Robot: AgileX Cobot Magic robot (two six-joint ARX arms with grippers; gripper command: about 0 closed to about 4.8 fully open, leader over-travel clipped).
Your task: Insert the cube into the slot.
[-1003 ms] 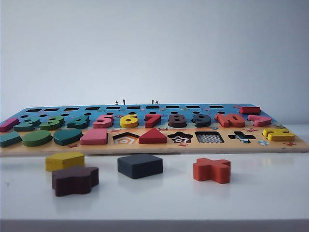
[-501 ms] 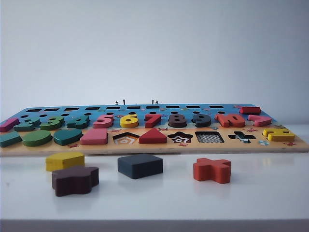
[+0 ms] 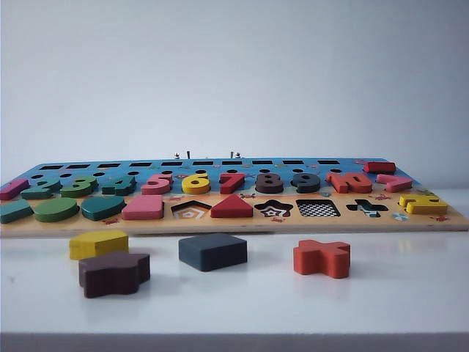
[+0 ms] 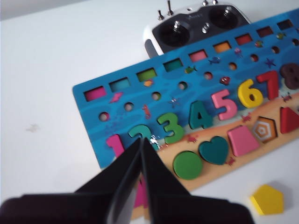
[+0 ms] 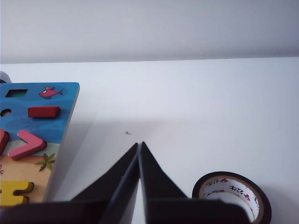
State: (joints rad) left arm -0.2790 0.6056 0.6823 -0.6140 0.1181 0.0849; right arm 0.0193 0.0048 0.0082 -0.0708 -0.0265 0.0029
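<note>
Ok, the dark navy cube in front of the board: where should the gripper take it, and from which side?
Probably from straight above, jaws across two opposite flat sides. The cube lies flat on the table, apart from the other loose blocks, so its sides look free. Both the left gripper and right gripper are shut and need opening first.

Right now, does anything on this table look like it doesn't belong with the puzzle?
Two things: a radio remote controller sits just behind the puzzle board, and a roll of black tape lies on the table off the board's end, near the shut right tool. Neither is part of the puzzle.
</note>
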